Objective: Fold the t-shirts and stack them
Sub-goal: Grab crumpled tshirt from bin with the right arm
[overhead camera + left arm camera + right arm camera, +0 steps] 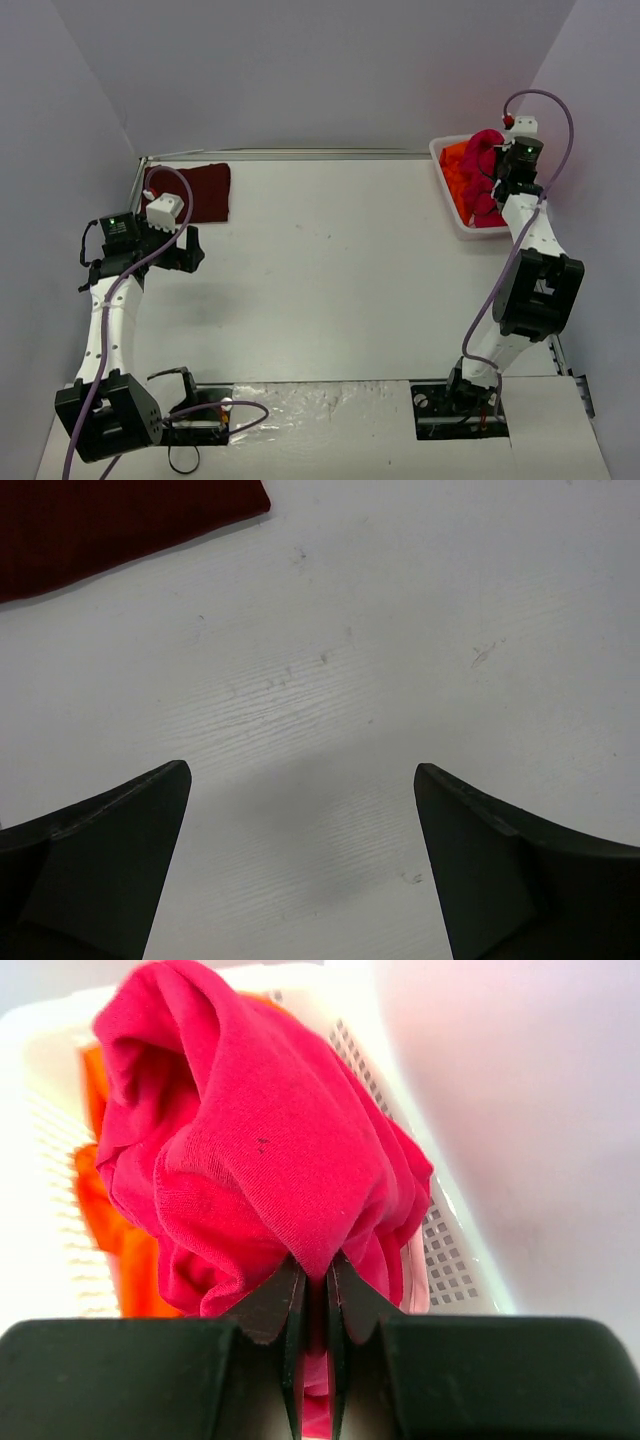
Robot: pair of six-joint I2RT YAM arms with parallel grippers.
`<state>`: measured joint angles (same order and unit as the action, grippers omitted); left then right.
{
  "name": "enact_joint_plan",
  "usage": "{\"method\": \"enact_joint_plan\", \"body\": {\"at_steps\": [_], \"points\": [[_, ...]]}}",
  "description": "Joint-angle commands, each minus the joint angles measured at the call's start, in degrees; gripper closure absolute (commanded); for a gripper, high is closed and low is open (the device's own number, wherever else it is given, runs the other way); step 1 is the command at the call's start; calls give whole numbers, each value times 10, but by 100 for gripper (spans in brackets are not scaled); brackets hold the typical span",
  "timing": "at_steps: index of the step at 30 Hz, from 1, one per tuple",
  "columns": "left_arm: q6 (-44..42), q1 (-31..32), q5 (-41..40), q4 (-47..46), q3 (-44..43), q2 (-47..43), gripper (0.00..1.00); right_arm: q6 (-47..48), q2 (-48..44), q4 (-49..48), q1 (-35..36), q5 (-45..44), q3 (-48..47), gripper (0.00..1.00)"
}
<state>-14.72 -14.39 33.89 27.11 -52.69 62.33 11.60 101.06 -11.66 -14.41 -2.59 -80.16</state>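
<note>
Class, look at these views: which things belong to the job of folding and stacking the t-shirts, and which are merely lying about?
Belong to the job: bright crimson-red cloth t-shirt, pinched in the jaws of the right gripper; dark maroon cloth t-shirt, flat at the far left; orange cloth t-shirt, crumpled beside the crimson one.
Merely about: white plastic mesh basket; white table.

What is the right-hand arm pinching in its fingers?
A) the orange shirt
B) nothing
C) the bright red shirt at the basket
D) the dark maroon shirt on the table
C: the right gripper is shut on a fold of the bright red shirt, bunched above the white basket; the orange shirt beside it is not gripped.
</note>
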Motion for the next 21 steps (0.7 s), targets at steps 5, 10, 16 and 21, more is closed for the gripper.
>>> {"method": "enact_joint_plan", "body": {"at_steps": [5, 10, 16, 21], "points": [[0, -4, 31, -12, -5, -22, 6, 4, -109, -9, 60, 13, 53, 100], [0, -4, 38, -12, -4, -23, 6, 11, -177, 12, 117, 0, 46, 100], [3, -3, 37, -12, -5, -29, 6, 8, -220, 103, 203, 20, -98, 100], [3, -5, 36, -13, -5, -34, 6, -1, -262, 209, 253, 169, -184, 100]]}}
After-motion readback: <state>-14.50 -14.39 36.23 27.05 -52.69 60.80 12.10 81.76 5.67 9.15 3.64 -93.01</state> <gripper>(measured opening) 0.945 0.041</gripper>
